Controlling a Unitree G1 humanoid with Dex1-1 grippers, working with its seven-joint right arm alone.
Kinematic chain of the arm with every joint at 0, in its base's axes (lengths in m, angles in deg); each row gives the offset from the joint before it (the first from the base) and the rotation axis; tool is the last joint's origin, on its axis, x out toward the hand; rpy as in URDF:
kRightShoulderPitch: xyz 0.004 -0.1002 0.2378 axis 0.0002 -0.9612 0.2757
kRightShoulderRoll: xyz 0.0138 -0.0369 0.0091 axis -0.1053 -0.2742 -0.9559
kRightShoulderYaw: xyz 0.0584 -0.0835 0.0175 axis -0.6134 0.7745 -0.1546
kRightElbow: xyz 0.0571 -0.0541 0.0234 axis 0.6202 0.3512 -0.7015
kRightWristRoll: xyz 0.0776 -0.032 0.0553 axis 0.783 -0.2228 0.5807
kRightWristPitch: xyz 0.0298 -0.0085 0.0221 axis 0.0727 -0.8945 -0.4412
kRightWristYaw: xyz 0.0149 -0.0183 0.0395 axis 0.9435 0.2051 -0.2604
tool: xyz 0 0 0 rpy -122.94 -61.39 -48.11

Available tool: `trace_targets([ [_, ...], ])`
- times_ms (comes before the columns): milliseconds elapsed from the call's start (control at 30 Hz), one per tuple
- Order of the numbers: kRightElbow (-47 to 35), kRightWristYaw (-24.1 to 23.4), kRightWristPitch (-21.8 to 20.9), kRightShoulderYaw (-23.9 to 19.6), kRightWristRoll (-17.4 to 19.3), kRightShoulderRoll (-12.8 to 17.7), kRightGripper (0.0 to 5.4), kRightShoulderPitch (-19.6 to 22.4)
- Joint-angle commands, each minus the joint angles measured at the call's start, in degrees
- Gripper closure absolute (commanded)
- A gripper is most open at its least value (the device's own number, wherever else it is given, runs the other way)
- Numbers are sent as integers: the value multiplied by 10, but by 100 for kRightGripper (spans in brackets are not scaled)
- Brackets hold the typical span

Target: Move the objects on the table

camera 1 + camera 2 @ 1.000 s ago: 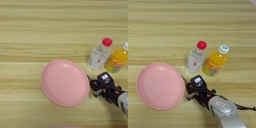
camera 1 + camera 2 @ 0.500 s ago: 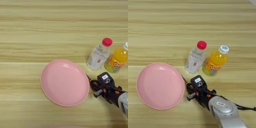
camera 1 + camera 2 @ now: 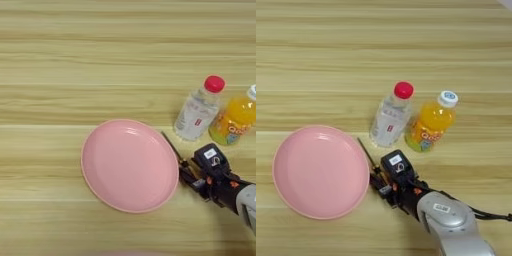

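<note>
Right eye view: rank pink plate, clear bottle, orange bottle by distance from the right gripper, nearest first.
Measured from the right gripper:
1. Pink plate, to its left; the rim sits right next to the fingers.
2. Clear bottle with the red cap, just beyond the gripper, toward the table's far side.
3. Orange bottle, beyond and to the right, next to the clear one.

A rounded silver forearm (image 3: 453,225) with a small label is seen, ending in a black gripper (image 3: 383,184) with orange accents.
</note>
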Motion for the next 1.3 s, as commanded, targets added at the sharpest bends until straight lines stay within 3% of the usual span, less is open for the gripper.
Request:
trace_targets([
  [33, -25, -5, -16, -15, -1, 17, 252, 12],
  [833, -66, -4, -4, -50, 0, 24, 3, 4],
  [1300, -141, 12, 10, -78, 16, 22, 3, -28],
])
